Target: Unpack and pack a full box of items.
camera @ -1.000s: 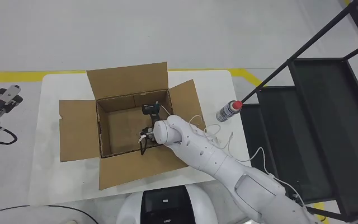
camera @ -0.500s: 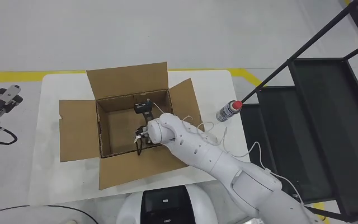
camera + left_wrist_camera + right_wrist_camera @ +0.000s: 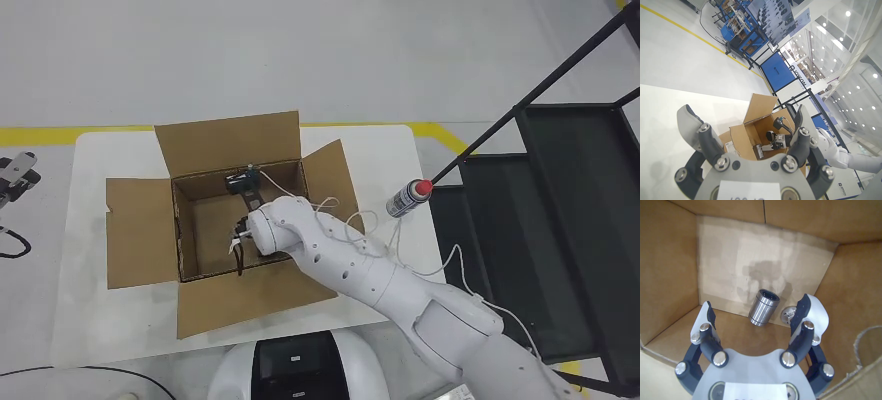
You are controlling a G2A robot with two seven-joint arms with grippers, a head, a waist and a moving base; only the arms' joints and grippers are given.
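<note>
An open cardboard box (image 3: 230, 145) sits on the white table (image 3: 390, 150). My right gripper (image 3: 239, 248) is down inside it, open, with nothing between its fingers. In the right wrist view a shiny steel cylinder (image 3: 763, 308) lies on the box floor (image 3: 738, 262) just beyond the open right gripper (image 3: 756, 303). A small flanged metal part (image 3: 787, 313) sits beside the cylinder, half hidden by one finger. My left gripper (image 3: 745, 111) is open and empty, well away from the box (image 3: 761, 106). From there I see the cylinder (image 3: 758, 150) and the right gripper (image 3: 770, 143).
A silver spray can with a red cap (image 3: 405, 200) lies on the table right of the box. A black shelf rack (image 3: 560, 210) stands past the table's right edge. The box flaps are folded outward on all sides.
My right arm has risen a little, keeping its open gripper over roughly the middle of the box floor. The spray can and box have not moved.
</note>
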